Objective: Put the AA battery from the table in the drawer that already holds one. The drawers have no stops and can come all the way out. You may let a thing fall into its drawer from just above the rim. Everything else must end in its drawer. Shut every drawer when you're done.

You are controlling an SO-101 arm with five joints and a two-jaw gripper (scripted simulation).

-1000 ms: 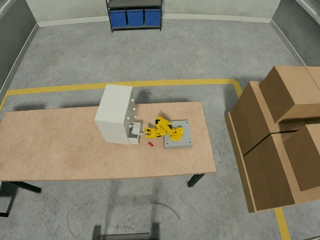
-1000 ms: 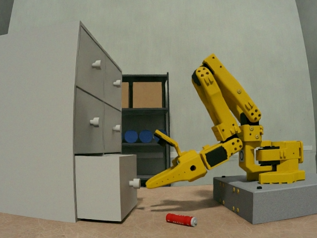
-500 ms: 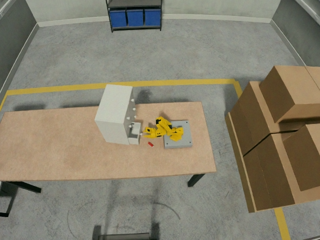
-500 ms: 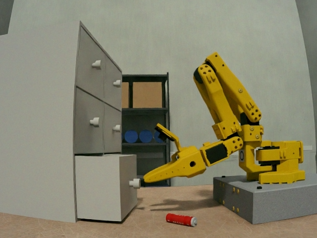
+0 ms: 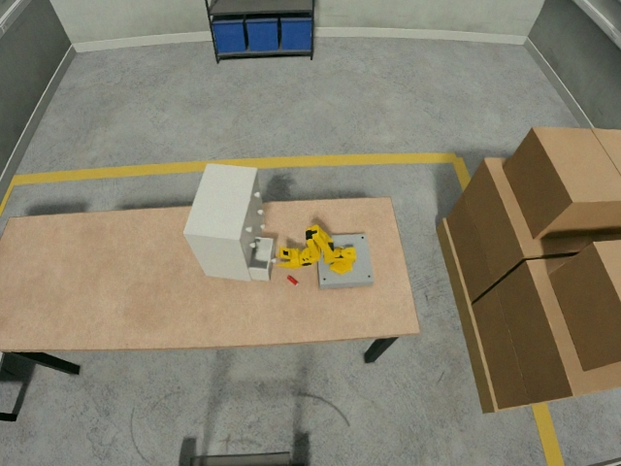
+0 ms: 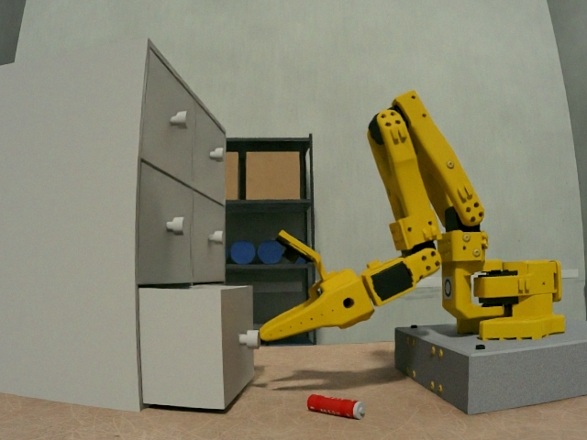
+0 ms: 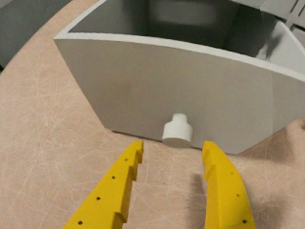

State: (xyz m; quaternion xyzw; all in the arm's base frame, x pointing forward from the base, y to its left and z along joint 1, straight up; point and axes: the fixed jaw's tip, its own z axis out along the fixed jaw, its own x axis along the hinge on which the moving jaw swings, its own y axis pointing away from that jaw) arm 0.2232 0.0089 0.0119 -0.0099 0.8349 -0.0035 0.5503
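A red AA battery [image 5: 292,281] lies on the table in front of the arm's base, also in the exterior view [image 6: 336,406]. The white drawer cabinet [image 5: 223,220] stands left of the arm. Its bottom near drawer [image 6: 189,346] is pulled partly out. In the wrist view the drawer [image 7: 172,76] shows a grey inside with nothing visible in the part I see. My gripper [image 6: 262,334] is open, low over the table. Its fingertips stand just short of the drawer's white knob [image 7: 177,132], one on each side, not touching it.
The other drawers [image 6: 182,189] of the cabinet are shut, each with a white knob. The arm stands on a grey base plate [image 5: 345,260] to the right. Stacked cardboard boxes [image 5: 546,260] stand beside the table's right end.
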